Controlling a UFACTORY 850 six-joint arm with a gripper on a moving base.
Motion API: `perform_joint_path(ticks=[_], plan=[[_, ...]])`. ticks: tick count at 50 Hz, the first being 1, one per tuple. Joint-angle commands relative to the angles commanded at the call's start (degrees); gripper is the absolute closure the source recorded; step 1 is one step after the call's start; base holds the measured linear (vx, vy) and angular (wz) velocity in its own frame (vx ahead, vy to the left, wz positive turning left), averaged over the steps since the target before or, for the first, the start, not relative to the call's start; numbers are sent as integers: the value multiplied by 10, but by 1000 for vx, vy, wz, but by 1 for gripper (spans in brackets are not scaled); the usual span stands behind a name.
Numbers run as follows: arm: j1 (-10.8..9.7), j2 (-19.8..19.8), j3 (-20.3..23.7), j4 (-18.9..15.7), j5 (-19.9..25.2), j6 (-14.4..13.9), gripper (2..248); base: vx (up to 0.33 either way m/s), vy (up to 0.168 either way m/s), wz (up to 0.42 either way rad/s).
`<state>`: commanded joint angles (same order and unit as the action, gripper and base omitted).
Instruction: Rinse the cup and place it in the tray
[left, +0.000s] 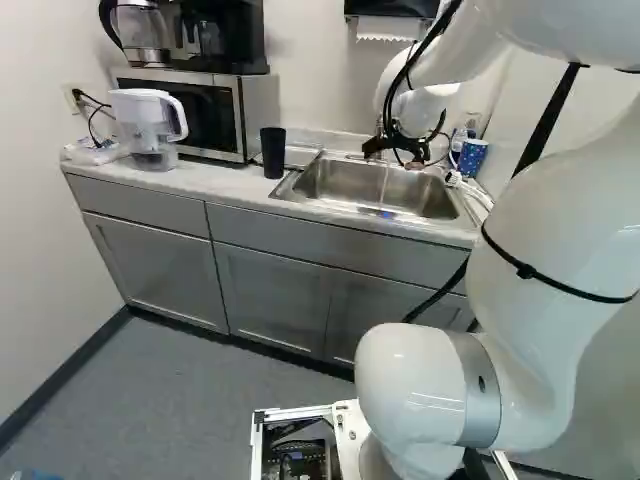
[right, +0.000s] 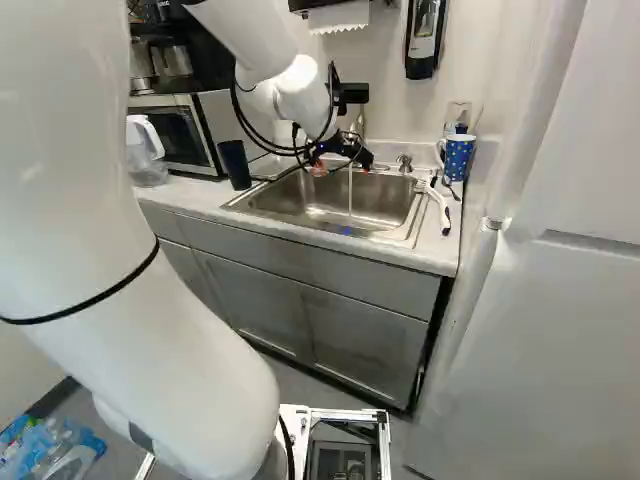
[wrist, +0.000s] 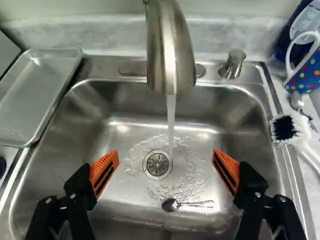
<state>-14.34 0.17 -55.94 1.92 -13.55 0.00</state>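
Steel shows most around the tool (right: 340, 158), which is over the sink (wrist: 120, 97), at the middle of the right base view. Its two fingers are spread wide, with nothing held between their orange pads (wrist: 104, 172). Ahead of them the faucet (wrist: 170, 50) juts over the basin, the nearest thing to bump, and running water (wrist: 171, 115) drops beside the drain (wrist: 157, 164). A spoon (wrist: 171, 205) lies on the basin floor, below the gap between the fingers; the rest of the floor is open out to the walls.

The black cup (right: 235, 165) stands upright on the surface (left: 220, 182), just beside the sink, upper left in the right base view. Near it, between microwave (left: 215, 120) and sink, the shallow tray (wrist: 37, 95) lies with one long edge close along the sink's rim, its middle bare. Across the basin, room is tighter: a brush (wrist: 285, 128) lies beside the rim, with the blue spotted mug (right: 458, 158) behind it, upper right in the right base view.
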Motion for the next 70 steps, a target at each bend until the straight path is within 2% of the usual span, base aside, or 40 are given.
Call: perform_joint_path(ticks=[8, 30, 70], plan=[[0, 0, 0, 0, -43, 0, 3, 0, 0, 0], [3, 1, 1, 0, -43, 0, 3, 0, 0, 0], [78, 12, 12, 0, -43, 0, 3, 0, 0, 0]])
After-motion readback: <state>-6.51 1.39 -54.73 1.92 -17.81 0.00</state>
